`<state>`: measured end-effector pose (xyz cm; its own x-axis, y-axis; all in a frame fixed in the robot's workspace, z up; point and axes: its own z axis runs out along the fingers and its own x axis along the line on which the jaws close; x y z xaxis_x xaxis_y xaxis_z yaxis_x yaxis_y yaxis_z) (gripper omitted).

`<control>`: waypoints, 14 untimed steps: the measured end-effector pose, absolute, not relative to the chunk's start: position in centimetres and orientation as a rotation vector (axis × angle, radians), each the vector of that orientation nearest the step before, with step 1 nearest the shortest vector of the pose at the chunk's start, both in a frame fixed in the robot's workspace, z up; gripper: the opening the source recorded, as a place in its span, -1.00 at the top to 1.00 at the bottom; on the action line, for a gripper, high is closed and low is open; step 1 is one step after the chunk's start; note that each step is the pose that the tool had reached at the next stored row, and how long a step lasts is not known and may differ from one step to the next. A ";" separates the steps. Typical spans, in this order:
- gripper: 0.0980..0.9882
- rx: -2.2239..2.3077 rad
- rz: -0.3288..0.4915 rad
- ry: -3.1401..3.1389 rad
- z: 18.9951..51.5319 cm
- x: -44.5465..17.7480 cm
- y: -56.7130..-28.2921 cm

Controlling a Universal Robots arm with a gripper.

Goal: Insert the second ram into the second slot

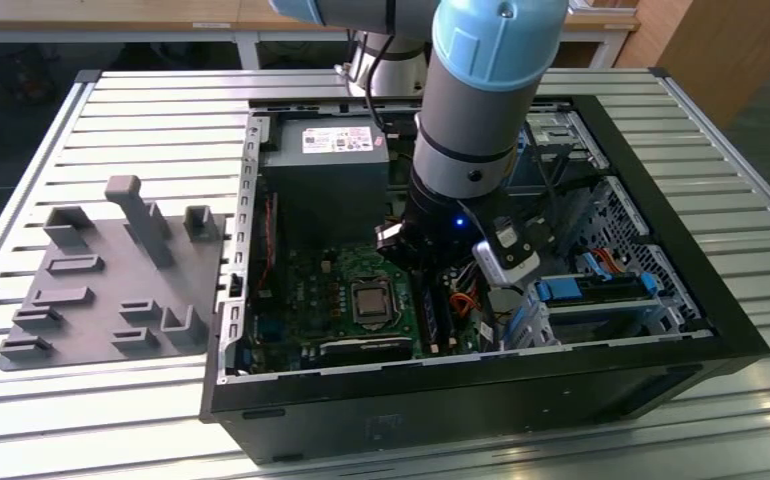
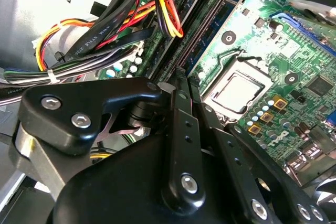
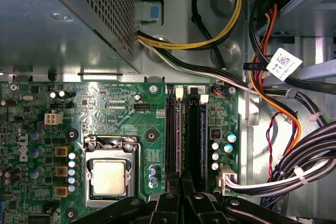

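Observation:
In the exterior view my arm (image 1: 472,150) reaches down into the open computer case (image 1: 492,390), over the memory slots. The second ram (image 3: 179,140) is a thin blue stick seen edge-on. It stands along the slot (image 3: 171,140) nearer the CPU socket and shows as a blue strip (image 2: 212,30) in the second wrist view. My gripper (image 3: 182,182) is shut on it, fingers (image 2: 181,108) pressed together over its near part. A second black slot (image 3: 197,140) runs parallel, away from the socket. How deep the stick sits is hidden.
The CPU socket (image 3: 109,177) lies beside the slots, the power supply (image 3: 63,19) beyond them. Cable bundles (image 3: 294,156) crowd the other side of the slots. Drive bays with blue latches (image 1: 599,285) fill the case's right in the exterior view. A grey fixture (image 1: 105,280) lies left of the case.

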<state>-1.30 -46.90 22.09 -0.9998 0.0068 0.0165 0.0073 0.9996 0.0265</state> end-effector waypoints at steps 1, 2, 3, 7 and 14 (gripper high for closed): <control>0.92 -0.011 -0.042 -3.125 22.1 -1.3 -46.9; 0.92 -0.012 -0.042 -3.125 22.1 -1.3 -46.9; 0.92 -0.012 -0.042 -3.125 22.1 -1.3 -46.9; 0.92 -0.018 -0.042 -3.125 22.0 -1.2 -46.9; 0.92 -0.018 -0.042 -3.125 21.7 -1.2 -46.9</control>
